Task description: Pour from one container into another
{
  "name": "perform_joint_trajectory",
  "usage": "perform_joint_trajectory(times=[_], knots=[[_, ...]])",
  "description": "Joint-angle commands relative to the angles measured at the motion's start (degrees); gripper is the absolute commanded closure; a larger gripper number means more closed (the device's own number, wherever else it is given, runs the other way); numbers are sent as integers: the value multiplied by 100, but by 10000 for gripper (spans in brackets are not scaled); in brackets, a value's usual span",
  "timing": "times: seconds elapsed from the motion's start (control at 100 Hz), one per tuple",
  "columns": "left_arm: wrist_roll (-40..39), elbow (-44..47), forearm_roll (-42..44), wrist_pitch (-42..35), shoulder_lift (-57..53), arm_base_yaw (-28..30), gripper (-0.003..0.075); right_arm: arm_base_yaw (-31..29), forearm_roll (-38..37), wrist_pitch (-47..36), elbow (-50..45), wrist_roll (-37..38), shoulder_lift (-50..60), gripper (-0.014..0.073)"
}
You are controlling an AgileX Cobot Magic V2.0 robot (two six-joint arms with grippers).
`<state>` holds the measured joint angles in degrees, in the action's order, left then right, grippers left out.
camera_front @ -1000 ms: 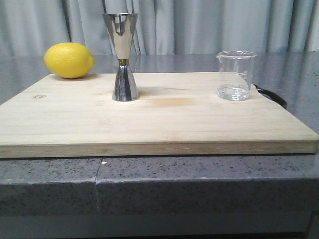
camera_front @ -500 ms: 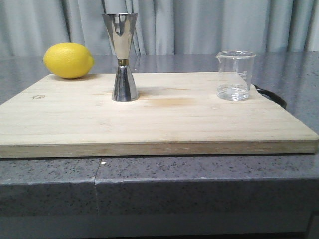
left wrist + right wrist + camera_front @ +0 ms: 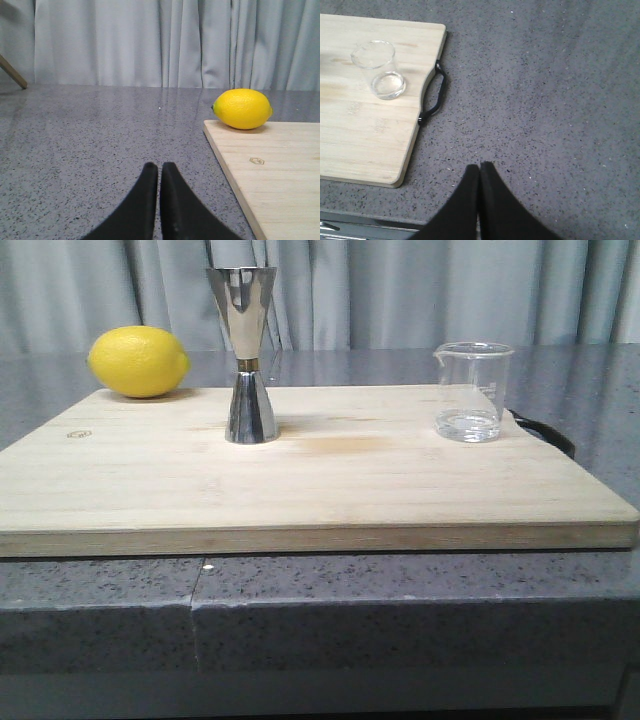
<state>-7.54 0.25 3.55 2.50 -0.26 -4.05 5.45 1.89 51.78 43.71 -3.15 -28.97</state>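
Steel jigger [image 3: 243, 352] and glass beaker [image 3: 471, 392] are standing upright, well apart from both pressed-together grippers [image 3: 159, 172] [image 3: 479, 172], fitting either pre-pour or post-pour.

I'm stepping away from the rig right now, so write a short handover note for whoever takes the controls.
Left end effector: shut, empty, over the grey countertop beside the cutting board.
Right end effector: shut, empty, over the countertop off the board's handle side.
Steel jigger stands upright mid-board; glass beaker upright on the board near the handle, seemingly a little clear liquid at its bottom. Lemon at the board's far left corner.
Done or left: this fits both before and after a pour; the jigger's contents cannot be seen, so check.
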Motion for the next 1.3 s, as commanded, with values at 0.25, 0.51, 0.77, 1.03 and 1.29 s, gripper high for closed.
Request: perform_joint_trajectory(times=[0.25,0.51,0.77,1.03,1.29], knots=[[-85,199,5,-465,-133,1,739,-20,-9,-361,132,-3,-17,669],[-85,199,5,-465,-133,1,739,-20,-11,-441,24,-3,46,669],[-85,199,5,-465,-133,1,739,-525,635,-3304,-1803,-3,1260,669],[-85,199,5,-465,-133,1,739,-688,776,-4703,-3656,-3,2577,669],[-85,199,5,-465,-133,1,739,-688,776,-5285,-4572,-3,3055,669]])
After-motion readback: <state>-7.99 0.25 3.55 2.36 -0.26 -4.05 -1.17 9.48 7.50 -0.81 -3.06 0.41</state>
